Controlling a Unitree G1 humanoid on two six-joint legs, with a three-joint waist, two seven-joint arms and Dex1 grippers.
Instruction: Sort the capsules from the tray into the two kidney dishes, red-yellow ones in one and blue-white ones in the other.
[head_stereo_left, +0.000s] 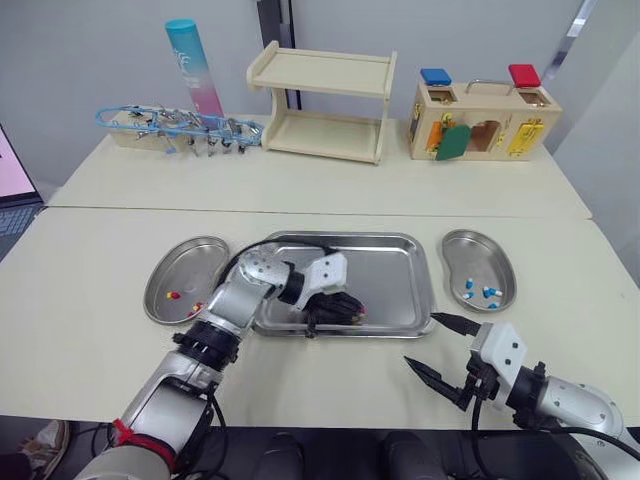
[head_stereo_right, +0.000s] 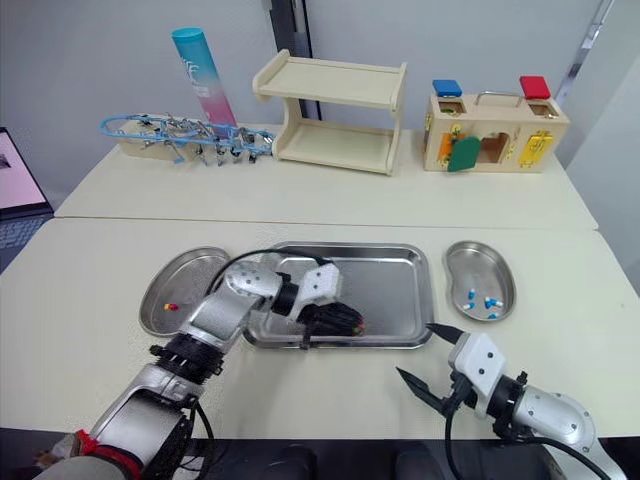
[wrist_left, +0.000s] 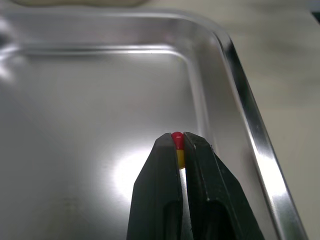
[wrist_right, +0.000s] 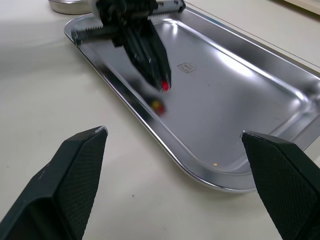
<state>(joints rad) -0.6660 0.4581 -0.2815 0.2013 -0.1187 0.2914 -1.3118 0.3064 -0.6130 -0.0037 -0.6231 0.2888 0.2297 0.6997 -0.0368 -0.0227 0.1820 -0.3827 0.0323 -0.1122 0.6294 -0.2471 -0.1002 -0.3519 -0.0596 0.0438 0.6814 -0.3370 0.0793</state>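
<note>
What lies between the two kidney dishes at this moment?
The steel tray, as the left eye view shows, with the left gripper low over it, shut on a red-yellow capsule.

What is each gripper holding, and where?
Left gripper: a red-yellow capsule, pinched by its sides, red end poking past the tips. Right gripper: nothing, jaws open.

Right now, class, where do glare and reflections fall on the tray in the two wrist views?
Left wrist view: a white glare patch on the tray floor beside the left fingers, shut on a capsule. Right wrist view: bright streaks on the far floor, and the capsule seems mirrored under the fingers.
</note>
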